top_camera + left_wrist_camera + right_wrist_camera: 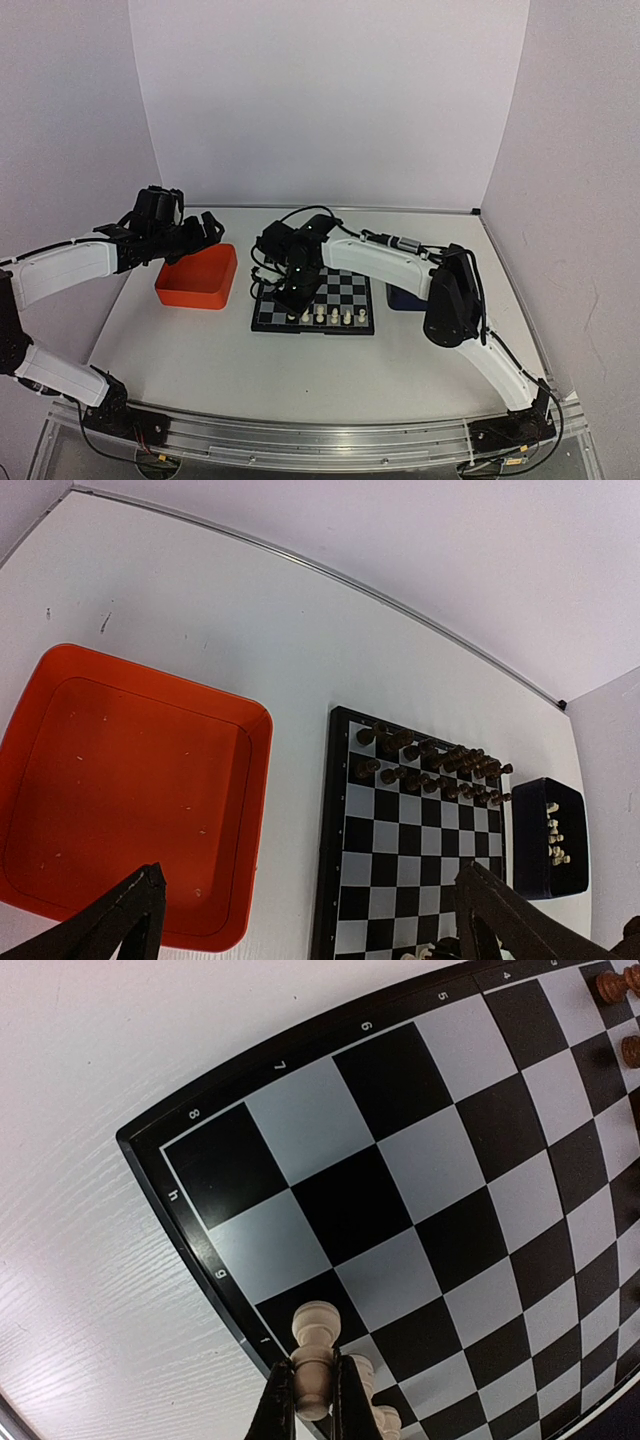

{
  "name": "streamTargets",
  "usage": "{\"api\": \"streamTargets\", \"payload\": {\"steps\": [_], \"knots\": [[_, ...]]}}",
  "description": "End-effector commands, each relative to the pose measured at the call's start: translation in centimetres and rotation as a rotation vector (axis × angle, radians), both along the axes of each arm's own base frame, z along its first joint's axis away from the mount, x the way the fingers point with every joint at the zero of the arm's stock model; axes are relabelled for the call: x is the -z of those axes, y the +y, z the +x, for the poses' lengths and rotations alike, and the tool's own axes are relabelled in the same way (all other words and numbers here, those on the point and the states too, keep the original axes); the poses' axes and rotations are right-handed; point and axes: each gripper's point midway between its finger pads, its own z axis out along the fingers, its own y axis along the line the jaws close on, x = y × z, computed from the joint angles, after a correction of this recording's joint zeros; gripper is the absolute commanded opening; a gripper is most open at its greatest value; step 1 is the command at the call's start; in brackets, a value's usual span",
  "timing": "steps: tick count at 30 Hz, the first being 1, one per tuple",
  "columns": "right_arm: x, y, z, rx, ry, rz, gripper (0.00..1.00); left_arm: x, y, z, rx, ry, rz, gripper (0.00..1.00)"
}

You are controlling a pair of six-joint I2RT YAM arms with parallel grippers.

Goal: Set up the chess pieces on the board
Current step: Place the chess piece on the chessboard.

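Note:
The board (340, 292) lies mid-table, with its black border and checks filling the right wrist view (400, 1160). My right gripper (312, 1400) is shut on a cream-white chess piece (317, 1355) and holds it just above the board's near-left corner squares (292, 305). Other cream pieces (334, 316) stand in the board's near row. Black pieces (430, 760) fill the two far rows. More cream pieces (555, 837) lie in the dark blue tray (530, 870). My left gripper (205, 228) is wide open and empty above the orange tray (197, 278).
The orange tray (130, 790) sits left of the board, holding only specks. The dark blue tray (403, 298) sits right of the board, partly behind the right arm. A white wall backs the table.

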Motion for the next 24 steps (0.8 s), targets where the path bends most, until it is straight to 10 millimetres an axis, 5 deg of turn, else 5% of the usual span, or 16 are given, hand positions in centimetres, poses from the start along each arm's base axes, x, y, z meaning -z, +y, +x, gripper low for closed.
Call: {"api": "streamTargets", "payload": {"steps": [1, 8, 24], "knots": [[0.54, 0.35, 0.14, -0.01, -0.003, -0.006, 0.0, -1.45, -0.11, 0.38, 0.006, -0.044, -0.016, 1.0], [0.68, 0.4, 0.16, -0.011, -0.002, -0.006, 0.01, -1.48, -0.07, 0.38, 0.005, -0.047, -0.016, 1.0], [0.05, 0.61, 0.32, -0.011, -0.015, 0.006, 0.2, -1.41, -0.1, 0.37, 0.009, -0.048, -0.012, 1.0]]}}
